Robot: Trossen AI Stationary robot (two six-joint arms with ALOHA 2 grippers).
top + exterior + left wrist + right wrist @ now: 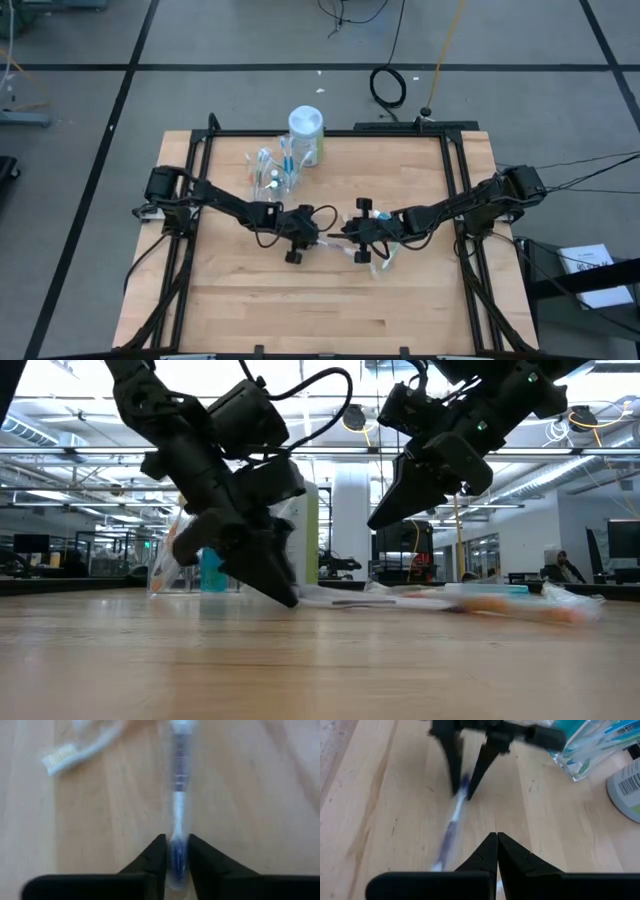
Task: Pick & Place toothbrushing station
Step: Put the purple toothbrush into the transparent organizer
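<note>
A pale wood-grain table [300, 310] is being shown in light tan with faint darker streaks, framed by black rails. Both arms are being seen in black, as are the left gripper [173, 851] and the right gripper [497, 845]. A toothbrush [177, 795] with a white and dark blue handle is being pinched between the left gripper's black fingers [156, 855]. At about eleven o'clock on the table a clear cup [272, 172] is being shown with teal, white and pale blue contents, beside a white-capped canister [306, 134] with a green label.
</note>
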